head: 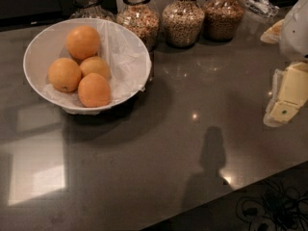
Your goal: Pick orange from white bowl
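Note:
The white bowl (33, 47) stands at the left of the dark countertop, lined with crinkled white paper. The orange (94, 90), deep reddish-orange and slightly egg-shaped, lies at the bowl's front. A bigger, rounder orange (83, 41) lies at the back, and two paler ones (64, 74) (95, 65) lie between them. My gripper (284, 102), cream-coloured, hangs at the right edge of the view, above the counter and far to the right of the bowl. It holds nothing that I can see.
Several glass jars of grain (183, 20) stand in a row along the back, one close behind the bowl's right rim. The counter's front edge (250, 189) runs diagonally at the lower right, with the floor and cables (274, 211) beyond it.

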`<act>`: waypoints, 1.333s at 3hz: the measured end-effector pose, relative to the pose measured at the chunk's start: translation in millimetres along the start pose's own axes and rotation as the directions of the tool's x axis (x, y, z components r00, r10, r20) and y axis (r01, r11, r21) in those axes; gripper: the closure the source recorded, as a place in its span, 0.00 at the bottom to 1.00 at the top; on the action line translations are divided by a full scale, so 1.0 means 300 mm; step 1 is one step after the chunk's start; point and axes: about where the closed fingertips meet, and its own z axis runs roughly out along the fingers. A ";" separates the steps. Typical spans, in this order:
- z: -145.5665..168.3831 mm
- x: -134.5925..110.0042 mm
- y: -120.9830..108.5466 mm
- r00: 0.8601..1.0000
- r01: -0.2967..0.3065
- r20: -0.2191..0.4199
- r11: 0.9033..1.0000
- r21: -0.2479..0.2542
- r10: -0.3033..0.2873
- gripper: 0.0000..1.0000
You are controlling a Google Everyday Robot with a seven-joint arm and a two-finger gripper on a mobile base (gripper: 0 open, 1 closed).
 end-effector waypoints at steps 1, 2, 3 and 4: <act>0.000 0.000 0.000 1.000 0.000 0.000 1.000 0.000 0.000 0.00; 0.003 -0.060 -0.029 0.997 -0.056 0.058 0.998 0.028 0.055 0.00; 0.004 -0.176 -0.080 0.974 -0.157 0.171 0.987 0.036 0.149 0.00; 0.004 -0.176 -0.080 0.974 -0.157 0.171 0.987 0.036 0.149 0.00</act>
